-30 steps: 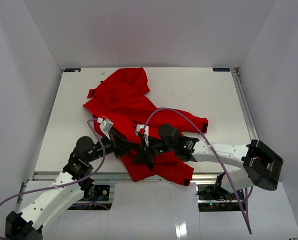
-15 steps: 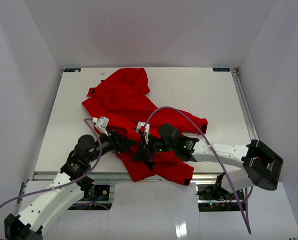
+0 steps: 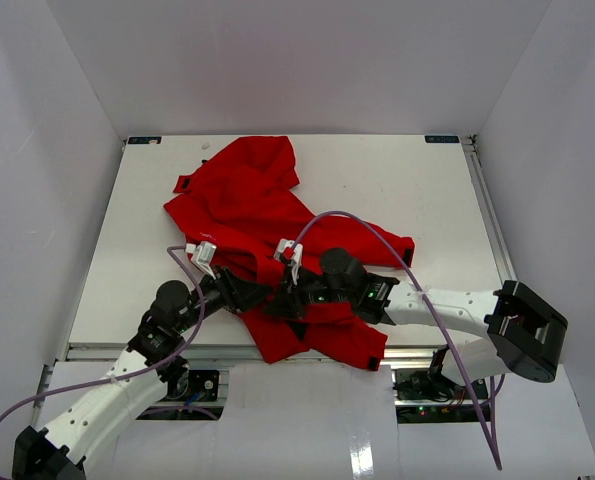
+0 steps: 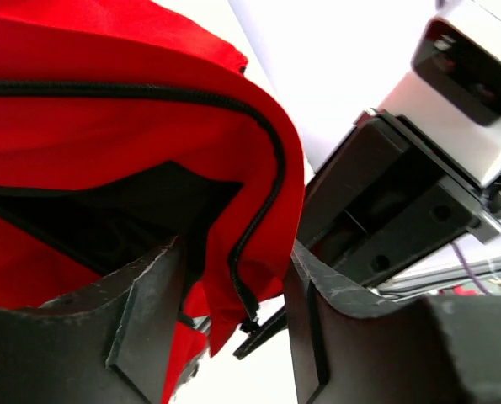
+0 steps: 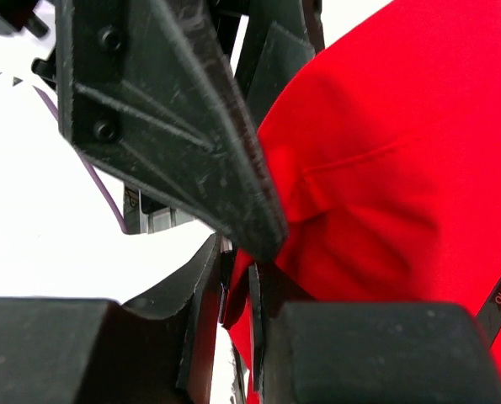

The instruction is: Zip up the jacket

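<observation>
Down at the near edge of the bench [image 3: 417,190], the two arms reach in toward each other over the red cloth. The left end effector [image 3: 241,290] has its fingers [image 4: 149,320] wide apart. In its wrist view, a red edge of the jacket [image 4: 107,126] with the dark zipper [image 4: 271,185] hangs down between those fingers, but they do not squeeze it. The black inside of the jacket shows under the fold.

Just beside it is the right end effector [image 3: 283,302]. Its fingers are almost together, and they pinch a thin bit of the jacket's edge. The two end effectors are very close, nearly touching.

The jacket [image 3: 247,200] lies crumpled on the bench. Its near end reaches the front edge of the bench, under the arms. From there it runs back and to the left, to a bunched-up part far from the arms. One part sticks out to the right. A purple cable [image 3: 377,235] loops above that part.
</observation>
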